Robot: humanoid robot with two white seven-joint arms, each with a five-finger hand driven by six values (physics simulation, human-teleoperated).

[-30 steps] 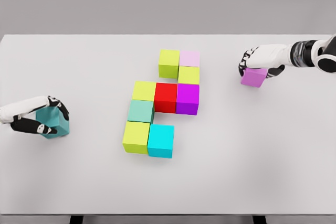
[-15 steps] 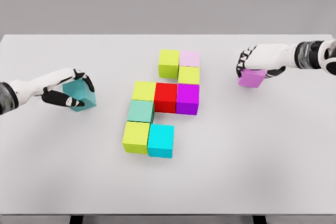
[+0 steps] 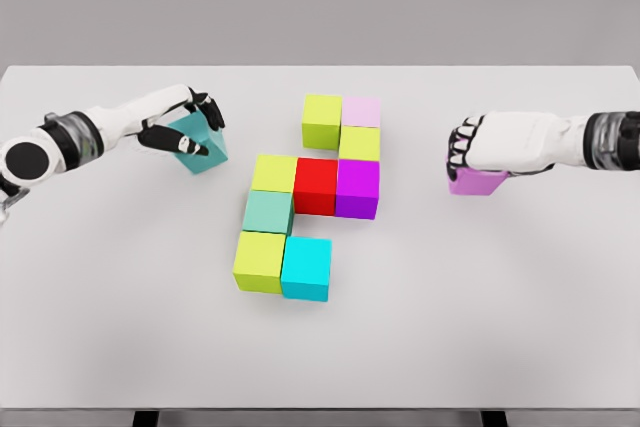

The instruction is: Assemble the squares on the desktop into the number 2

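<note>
The left hand [image 3: 180,125] comes in from the left edge over the white table [image 3: 120,327], its fingers curled around a teal cube [image 3: 198,143] that sits tilted in the grasp, well up and to the left of the cluster and near its top-left corner. The cluster fills the table's middle, its cubes touching side by side. On its left run a yellow-green cube [image 3: 274,174], a sea-green cube [image 3: 268,213] below it, and a second yellow-green one [image 3: 259,261] at the bottom. Just right of that bottom piece lies a cyan cube [image 3: 306,268]. In the middle row a red cube [image 3: 316,186] sits between the upper left yellow-green cube and a purple cube [image 3: 358,188]. Above the row, a lime cube [image 3: 322,120] stands at the top with a pale pink cube [image 3: 361,111] beside it on its right, and another yellow-green cube [image 3: 360,144] sits under the pink one, directly above the purple. Well apart to the right, the right hand [image 3: 490,147] reaches in from the right edge, its fingers closed down over a violet cube [image 3: 472,182], gripping it from above; whether that cube touches the table cannot be told.
</note>
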